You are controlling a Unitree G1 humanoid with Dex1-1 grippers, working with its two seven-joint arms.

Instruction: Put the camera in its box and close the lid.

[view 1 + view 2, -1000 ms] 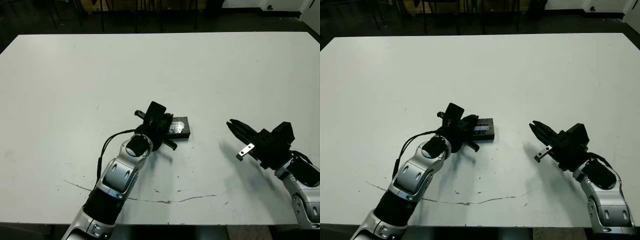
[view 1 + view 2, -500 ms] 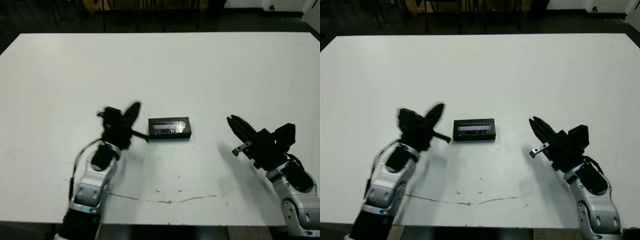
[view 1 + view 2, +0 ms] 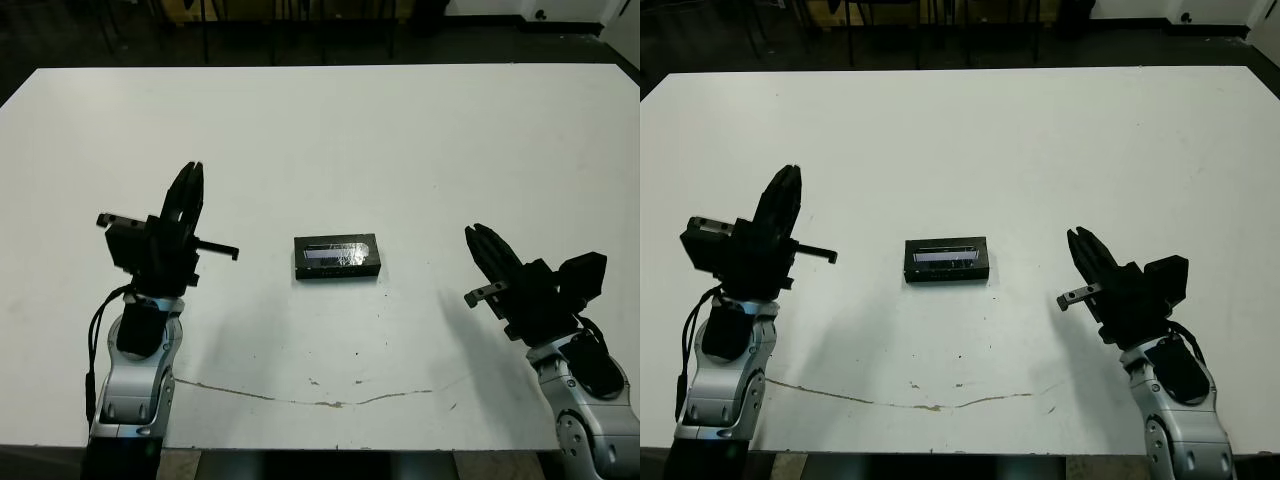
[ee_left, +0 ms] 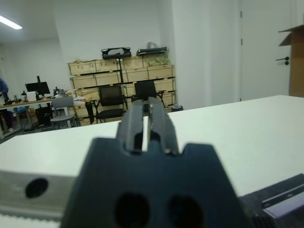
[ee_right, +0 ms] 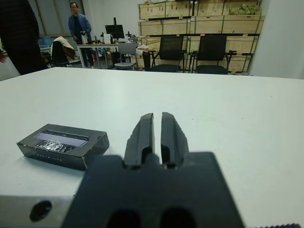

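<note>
Pulling well back from the box (image 3: 337,257) now, left gripper (image 3: 187,195) no longer hovering over it like a second ago but hanging off to the left side of the white table (image 3: 330,130), with a clear gap of bare surface between. Sitting closed in the middle, lid (image 3: 946,256) already on with its pale glossy window strip facing up, so no camera showing anywhere, presumably tucked inside. Looking like the job is basically done and both arms just backing off, judging from how things lie. Left forearm standing nearly upright from the near table edge, fingers pointing up and away toward the far side, pressed together with only a thin slit between them in the left wrist view. Right gripper (image 3: 487,251) parked on the other side, also well apart from the box, having barely shifted, tilted up and angled toward the far-left, fingers (image 5: 142,134) likewise squeezed together with just a hairline gap, pinching nothing. Catching the box low and off to the side in the right wrist view, plus a person (image 5: 77,23) standing way beyond the table.
</note>
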